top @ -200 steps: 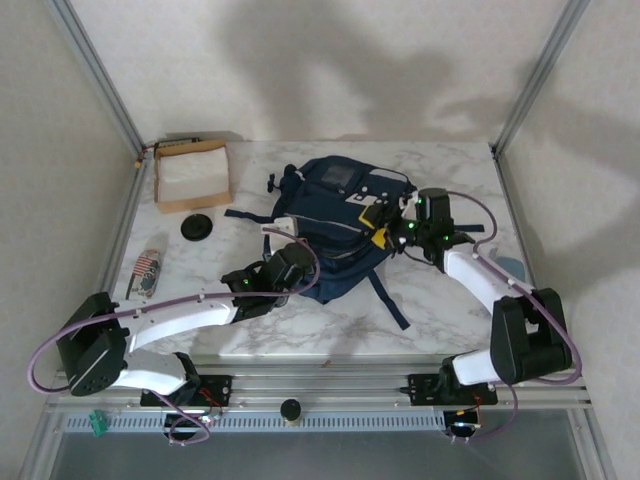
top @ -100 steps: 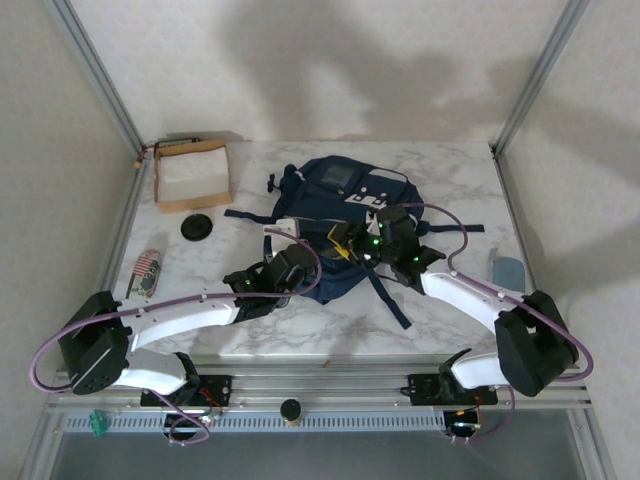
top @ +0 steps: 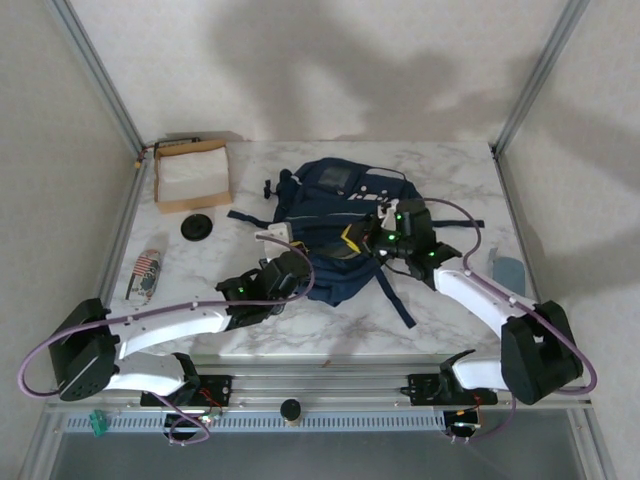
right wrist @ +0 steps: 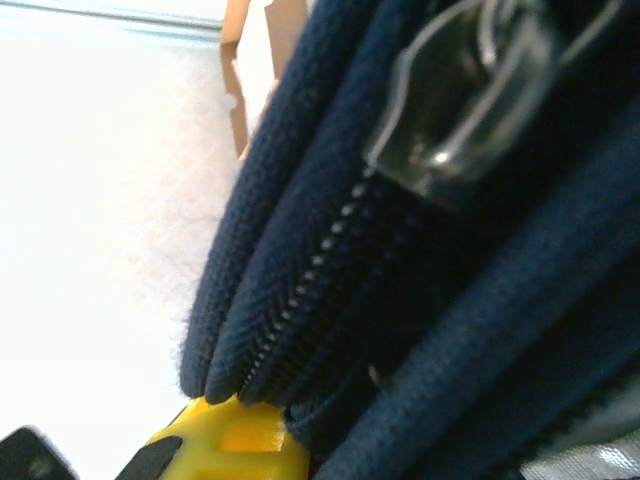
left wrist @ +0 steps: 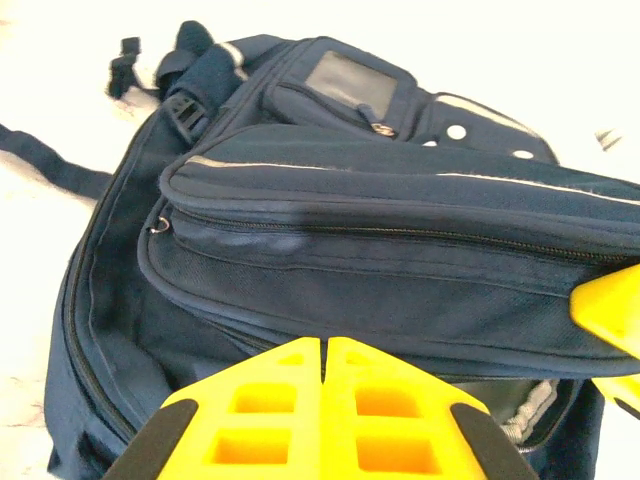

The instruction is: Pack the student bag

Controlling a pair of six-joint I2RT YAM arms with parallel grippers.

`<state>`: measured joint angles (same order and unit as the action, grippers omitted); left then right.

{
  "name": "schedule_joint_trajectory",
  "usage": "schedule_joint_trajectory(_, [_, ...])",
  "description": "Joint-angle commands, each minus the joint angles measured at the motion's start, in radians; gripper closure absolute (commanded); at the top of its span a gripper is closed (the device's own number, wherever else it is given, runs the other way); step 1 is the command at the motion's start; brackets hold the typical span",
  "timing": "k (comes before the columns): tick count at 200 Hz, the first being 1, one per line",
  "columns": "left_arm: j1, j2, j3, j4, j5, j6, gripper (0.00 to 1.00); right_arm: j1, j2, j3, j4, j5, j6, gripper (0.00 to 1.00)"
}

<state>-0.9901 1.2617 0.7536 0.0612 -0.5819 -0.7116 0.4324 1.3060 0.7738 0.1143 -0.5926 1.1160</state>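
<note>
— Position of the student bag (top: pixel 335 215), from where you stand?

— Flat on the marble table (top: pixel 300 330), about the middle, top end with the pale patches toward the far wall. One dark strap trails off the near side. A cardboard box (top: pixel 192 175) sits well apart at the far left corner, and a black disc (top: pixel 197 227) lies just on the near side of the box.

— And the arms?

— Both are at the bag. The left gripper (left wrist: pixel 323 350) is at its near left edge, yellow fingers pressed flat together with only a hairline between them. Whether any cloth is caught in there, I can't tell.

— The right one?

— The right gripper (top: pixel 358 238) is over the front pocket, jaws drawn in on the navy fabric. From its own camera one yellow finger (right wrist: pixel 235 445) sits right against the folds by the zip, with a clear zip pull just above.
</note>
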Motion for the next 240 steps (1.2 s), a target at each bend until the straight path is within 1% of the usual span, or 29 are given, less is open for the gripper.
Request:
schedule_joint_trajectory(1, [0.005, -0.076, -0.074, -0.055, -0.086, -0.002, 1.0, -0.168, -0.042, -0.001, -0.041, -0.092, -0.108, 1.0])
schedule_joint_trajectory(13, [0.005, -0.087, -0.098, -0.032, -0.072, 0.012, 1.0, -0.239, -0.058, -0.001, -0.064, -0.175, -0.124, 1.0])
schedule_joint_trajectory(22, [0.005, -0.089, -0.11, -0.031, -0.086, 0.009, 1.0, -0.293, -0.066, -0.001, -0.088, -0.229, -0.136, 1.0])
schedule_joint_trajectory(34, [0.005, -0.094, -0.123, -0.039, -0.111, 0.006, 1.0, -0.367, -0.081, 0.006, -0.134, -0.27, -0.168, 1.0])
schedule_joint_trajectory(56, [0.028, -0.11, -0.145, -0.023, -0.168, 0.006, 1.0, -0.49, -0.072, 0.029, -0.23, -0.312, -0.259, 1.0])
schedule_joint_trajectory(67, [0.051, -0.116, -0.16, 0.029, -0.158, 0.028, 1.0, -0.537, -0.049, 0.035, -0.236, -0.334, -0.279, 1.0])
schedule_joint_trajectory(74, [0.065, -0.116, -0.172, 0.078, -0.152, 0.046, 1.0, -0.557, -0.032, 0.045, -0.253, -0.328, -0.299, 1.0])
schedule_joint_trajectory(91, [0.104, -0.097, -0.184, 0.183, -0.104, 0.077, 1.0, -0.569, -0.01, 0.058, -0.257, -0.29, -0.318, 1.0])
schedule_joint_trajectory(105, [0.108, -0.069, -0.172, 0.235, -0.088, 0.107, 1.0, -0.54, -0.029, 0.047, -0.241, -0.244, -0.308, 1.0])
schedule_joint_trajectory(116, [0.107, -0.047, -0.154, 0.255, -0.058, 0.124, 1.0, -0.507, -0.04, 0.033, -0.221, -0.241, -0.292, 0.84])
schedule_joint_trajectory(132, [0.097, -0.027, -0.15, 0.309, -0.011, 0.147, 1.0, -0.465, -0.055, -0.005, -0.19, -0.222, -0.25, 0.78])
schedule_joint_trajectory(142, [0.093, -0.017, -0.152, 0.331, 0.006, 0.15, 1.0, -0.434, -0.072, -0.04, -0.154, -0.194, -0.217, 0.65])
schedule_joint_trajectory(147, [0.09, -0.016, -0.152, 0.334, 0.014, 0.148, 1.0, -0.418, -0.08, -0.054, -0.141, -0.179, -0.203, 0.6])
schedule_joint_trajectory(165, [0.078, -0.008, -0.152, 0.347, 0.034, 0.144, 1.0, -0.359, -0.112, -0.096, -0.086, -0.112, -0.133, 0.49])
schedule_joint_trajectory(177, [0.067, -0.007, -0.152, 0.356, 0.041, 0.15, 1.0, -0.306, -0.141, -0.124, -0.053, -0.059, -0.08, 0.45])
schedule_joint_trajectory(209, [0.055, 0.003, -0.141, 0.358, 0.052, 0.152, 1.0, -0.143, -0.232, -0.189, 0.032, 0.111, 0.077, 0.3])
schedule_joint_trajectory(224, [0.05, 0.013, -0.136, 0.358, 0.051, 0.155, 1.0, -0.07, -0.251, -0.188, 0.056, 0.171, 0.115, 0.25])
schedule_joint_trajectory(240, [0.05, 0.023, -0.127, 0.35, 0.05, 0.156, 1.0, -0.009, -0.255, -0.167, 0.045, 0.226, 0.135, 0.21])
